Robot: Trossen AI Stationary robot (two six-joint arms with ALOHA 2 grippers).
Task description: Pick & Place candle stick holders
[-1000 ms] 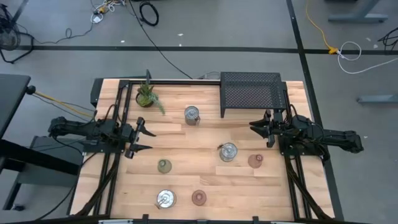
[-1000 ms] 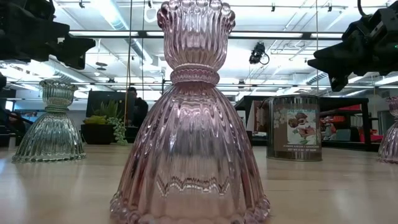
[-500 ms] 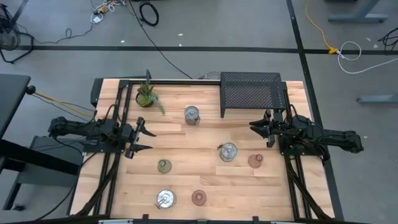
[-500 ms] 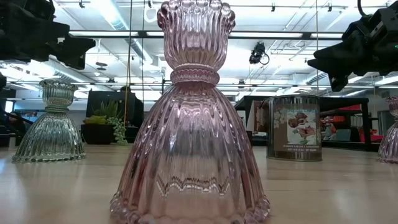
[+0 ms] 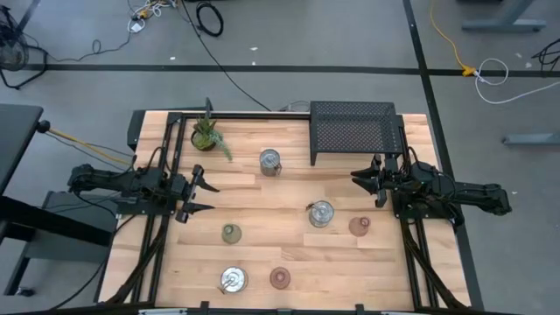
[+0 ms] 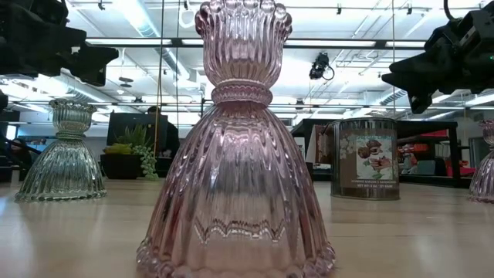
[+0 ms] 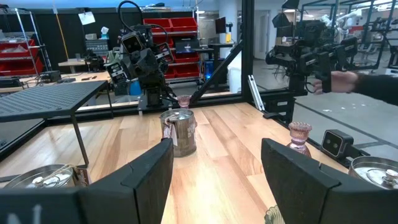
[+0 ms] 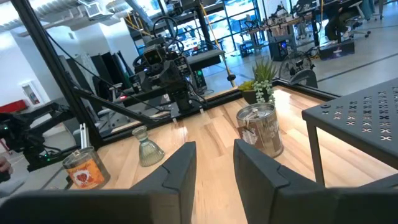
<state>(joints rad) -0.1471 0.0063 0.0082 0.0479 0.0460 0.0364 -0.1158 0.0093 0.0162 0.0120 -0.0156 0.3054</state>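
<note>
Several candle stick holders stand upright on their bases on the wooden table: a pink one (image 5: 280, 277) near the front edge, large in the low view (image 6: 235, 147), a pink one (image 5: 360, 226) at the right, and an olive green one (image 5: 231, 233). Three silver tins (image 5: 270, 162) (image 5: 321, 213) (image 5: 233, 280) stand among them. My left gripper (image 5: 210, 198) hovers open and empty at the table's left side. My right gripper (image 5: 363, 179) hovers open and empty at the right side, in front of the rack.
A black mesh rack (image 5: 353, 129) stands at the far right and a small potted plant (image 5: 207, 134) at the far left. Black frame rails run along both table sides. A person's hand (image 7: 345, 78) shows in the room beyond the table.
</note>
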